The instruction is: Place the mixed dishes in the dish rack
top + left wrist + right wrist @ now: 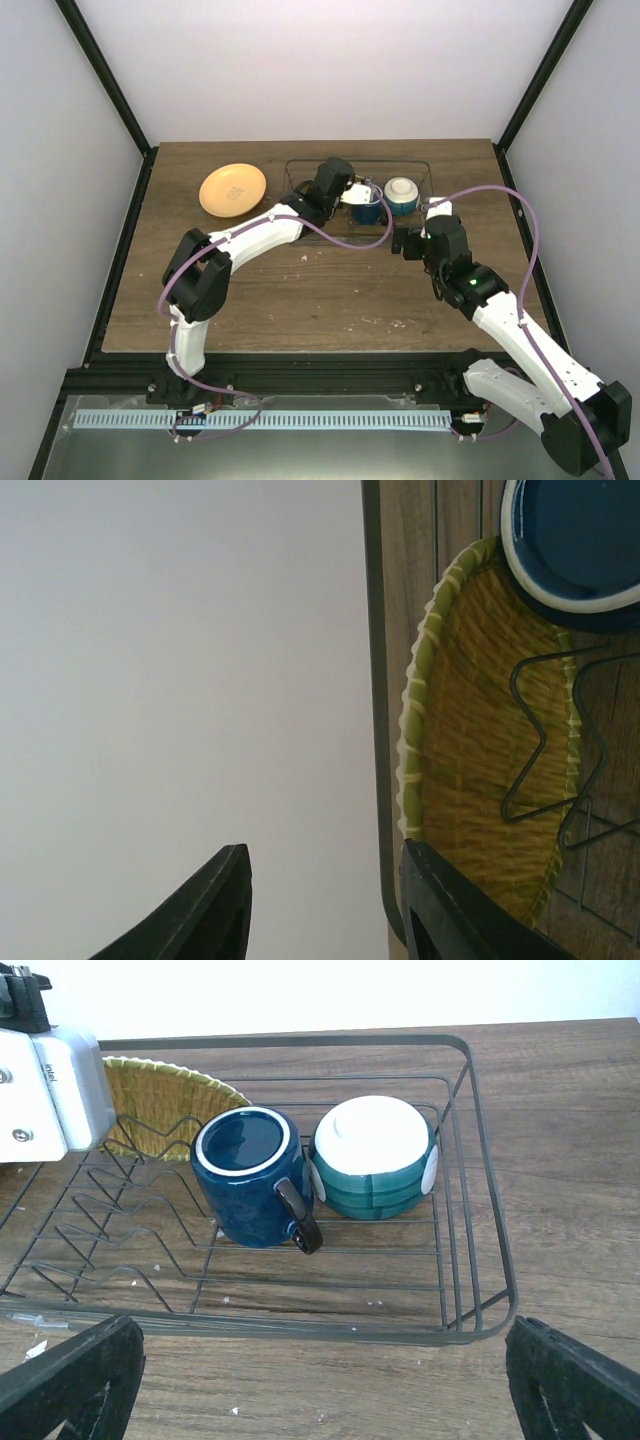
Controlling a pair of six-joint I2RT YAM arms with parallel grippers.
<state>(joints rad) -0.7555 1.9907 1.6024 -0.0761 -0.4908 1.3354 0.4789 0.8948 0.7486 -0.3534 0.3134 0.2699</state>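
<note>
Your left gripper (322,865) is hanging over the left part of the dish rack (300,1040), its jaws standing part-way apart with only blank wall showing between them, so it is holding nothing. Just past its right finger, the yellow-green plate (480,760) is standing on edge among the wire dividers, inside the rack. Beside that plate the dark blue mug (240,1175) is sitting mouth-down, and the blue-and-white cup (375,1155) is sitting next to the mug toward the rack's right end.

Your right gripper (320,1338) is waiting in front of the rack with its jaws spread wide and empty.

One dish is lying outside: the yellow-orange plate (232,189), flat on the table (300,290), just beside the rack's left end. It is lying to the left of your left gripper, and the right arm is sitting well apart from it across the rack, so the left arm is looking like the nearer one. Being round and flat, the plate is offering only its rim to pinch.
</note>
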